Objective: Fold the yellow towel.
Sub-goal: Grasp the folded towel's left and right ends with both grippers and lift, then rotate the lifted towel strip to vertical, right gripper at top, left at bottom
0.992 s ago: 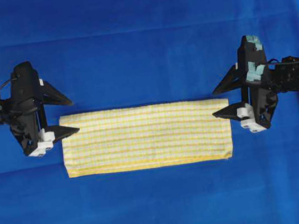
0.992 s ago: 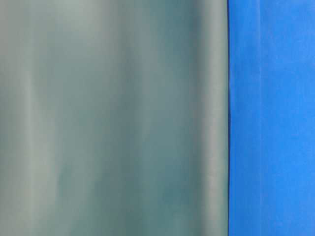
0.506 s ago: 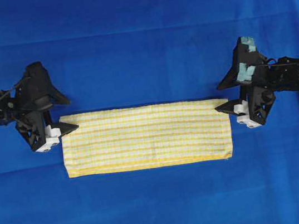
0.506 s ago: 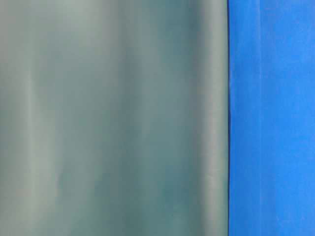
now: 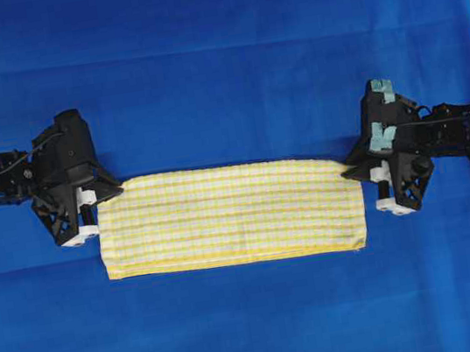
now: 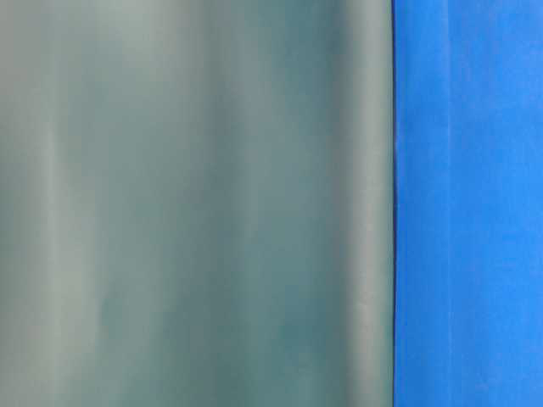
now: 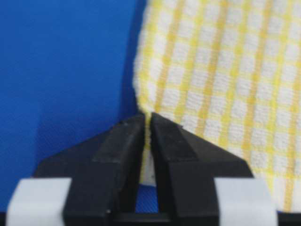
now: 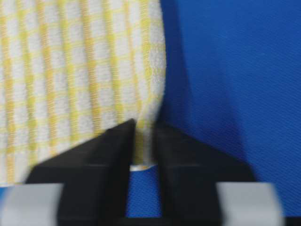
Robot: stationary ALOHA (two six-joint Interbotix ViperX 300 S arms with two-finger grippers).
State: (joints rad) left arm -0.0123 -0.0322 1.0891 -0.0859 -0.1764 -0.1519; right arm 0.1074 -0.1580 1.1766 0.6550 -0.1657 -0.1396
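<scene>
- Left gripper point(image 7: 146, 123): jaws pinched tight on the left far corner of the yellow towel point(image 5: 230, 214), cloth puckered between the black fingers point(image 7: 117, 150).
- Right gripper point(image 8: 143, 129): jaws nearly together, clamped on the towel's right far corner.
- The towel lies as a long strip, apparently already doubled, mid-scene on the blue cloth point(image 5: 218, 63).
- Both ends are held, likely so both far corners can be carried together for the next fold.
- No brand, label or writing is readable.
</scene>
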